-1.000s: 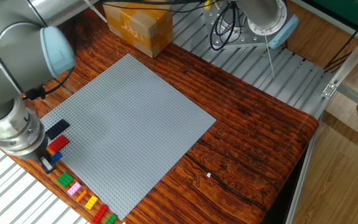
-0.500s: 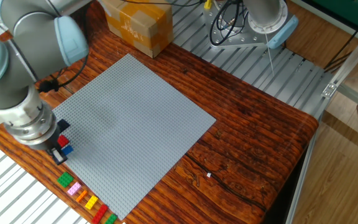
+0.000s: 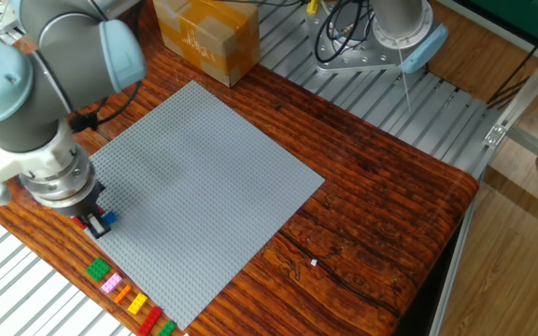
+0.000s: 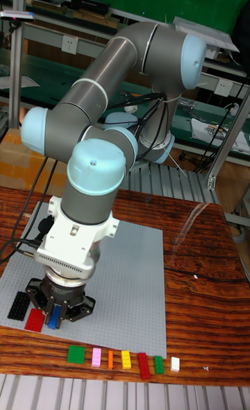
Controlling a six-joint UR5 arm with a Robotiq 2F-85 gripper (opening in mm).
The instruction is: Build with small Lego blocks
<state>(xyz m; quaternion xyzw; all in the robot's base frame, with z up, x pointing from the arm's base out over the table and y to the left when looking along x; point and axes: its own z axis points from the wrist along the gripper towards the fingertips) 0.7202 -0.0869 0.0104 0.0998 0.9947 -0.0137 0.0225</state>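
Setting: Wood-grain table [image 3: 381, 196] in a workshop, a large grey studded baseplate [image 3: 204, 177] laid across it, seen from a fixed view and a tall fixed view.

Foreground row: Loose small Lego blocks lay in a line on the bare table at the baseplate's near edge: green [image 4: 76, 354], pink [image 4: 96, 357], orange [image 4: 110, 359], yellow [image 4: 126, 359], red [image 4: 143, 365], a second green [image 4: 158, 364] and a white piece [image 4: 175, 363]. None had been touched.

Blocks on the plate: A black block and a red block sat together at the baseplate's front-left corner, with the blue block held in the gripper beside them.

Gripper: The gripper [image 4: 58, 313] stood low over the blue block, its fingers on either side of it. It pinched the block.

What changed: Over the last second the arm swung from the table's left edge inward onto the baseplate corner, covering the black block in the fixed view.

Meaning: It appeared to be bringing the held blue block to its place, with building barely begun.

Background: A brown cardboard box [image 3: 208, 37] sat at the far corner, well apart.
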